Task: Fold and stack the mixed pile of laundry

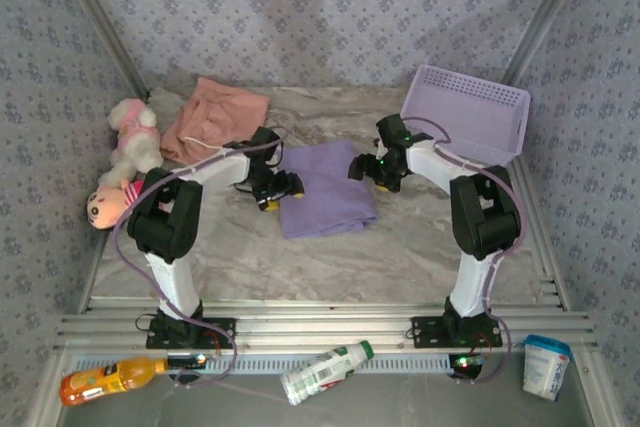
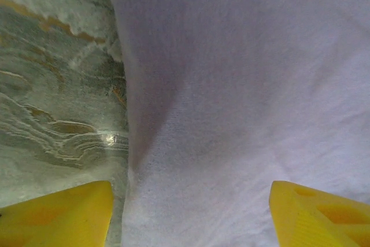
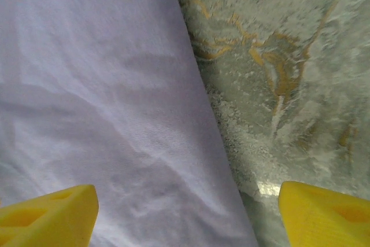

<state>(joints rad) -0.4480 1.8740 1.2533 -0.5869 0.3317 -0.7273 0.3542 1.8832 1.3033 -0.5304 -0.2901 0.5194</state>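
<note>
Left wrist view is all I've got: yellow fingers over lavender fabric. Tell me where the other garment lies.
Observer: The salmon-pink cloth shorts lie at the far-left corner of the grey marble table, apart from the folded lavender shirt.
Operator: Now report the right gripper.
Observer: The right gripper is open, straddling the shirt's right edge, with fabric under one side and bare table under the other.

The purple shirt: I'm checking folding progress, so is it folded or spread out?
Folded: the shirt lies on the table as a compact rectangle, with no sleeves or collar showing.
</note>
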